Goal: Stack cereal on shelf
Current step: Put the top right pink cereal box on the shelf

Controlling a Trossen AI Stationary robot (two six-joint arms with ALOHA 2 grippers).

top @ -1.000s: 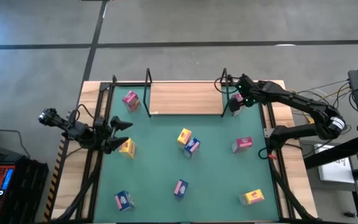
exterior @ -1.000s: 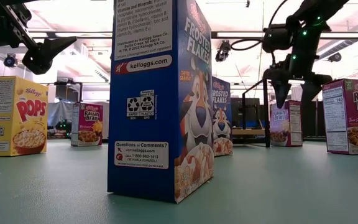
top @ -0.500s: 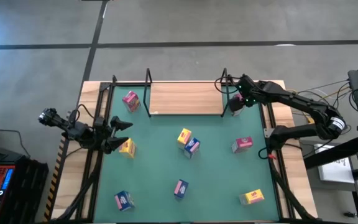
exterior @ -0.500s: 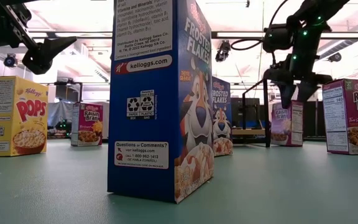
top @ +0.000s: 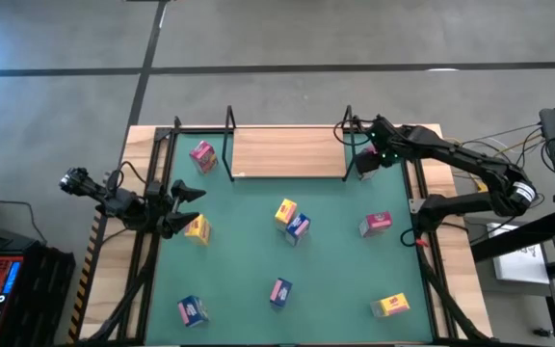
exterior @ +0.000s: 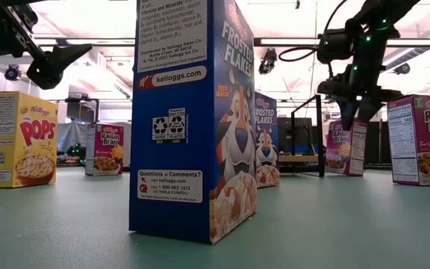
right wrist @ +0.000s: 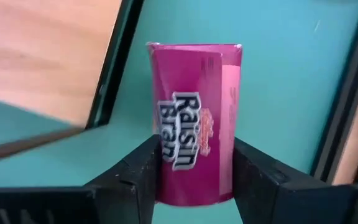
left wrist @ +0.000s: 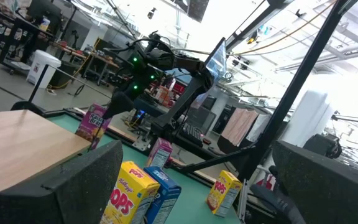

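The shelf is a light-wood board in black uprights at the far edge of the green mat. A pink cereal box stands on the mat just right of the shelf, and my right gripper is shut on it from above. Several more cereal boxes stand loose on the mat: pink, yellow, blue, pink. My left gripper hangs open at the mat's left side, just above a yellow box. My right gripper pinches the pink box's two opposite broad sides between its two fingers, near the box's top end. The fingers point down from above. The box stands slightly tilted, its bottom at the level of the mat.
Near the front edge stand two blue boxes and a yellow one. Black frame rails run along both sides of the mat. The shelf's right upright stands close to the held box.
My right gripper has shut its fingers onto the pink box beside the shelf, staying in place. The box has tipped a little out of upright.
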